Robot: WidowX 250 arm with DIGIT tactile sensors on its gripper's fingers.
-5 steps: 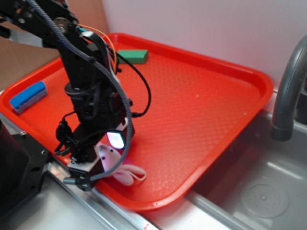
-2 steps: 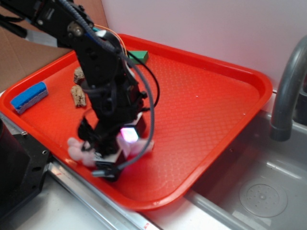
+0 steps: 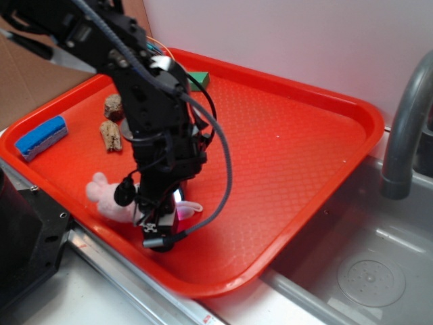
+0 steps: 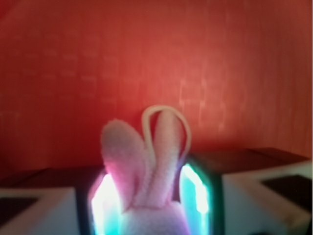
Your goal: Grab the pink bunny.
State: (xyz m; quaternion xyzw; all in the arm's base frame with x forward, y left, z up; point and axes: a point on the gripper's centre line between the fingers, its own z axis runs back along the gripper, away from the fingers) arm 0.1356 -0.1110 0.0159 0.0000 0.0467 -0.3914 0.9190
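Observation:
The pink bunny is a pale-pink plush near the front left rim of the red tray. My gripper points down over it, and its lit pads press on either side of the bunny's head. In the wrist view the bunny fills the gap between the glowing pads, with both long ears sticking out ahead over the tray floor. One ear pokes out to the right of the gripper in the exterior view. The gripper is shut on the bunny.
A blue sponge lies at the tray's left edge. Two brown chunks sit behind the arm, and a green block lies at the far rim. A grey faucet and a metal sink are to the right.
The arm has swung from the tray's front edge a little inward and turned. The bunny moved with the gripper, its body now sticking out to the left. The brown chunks have come into view.

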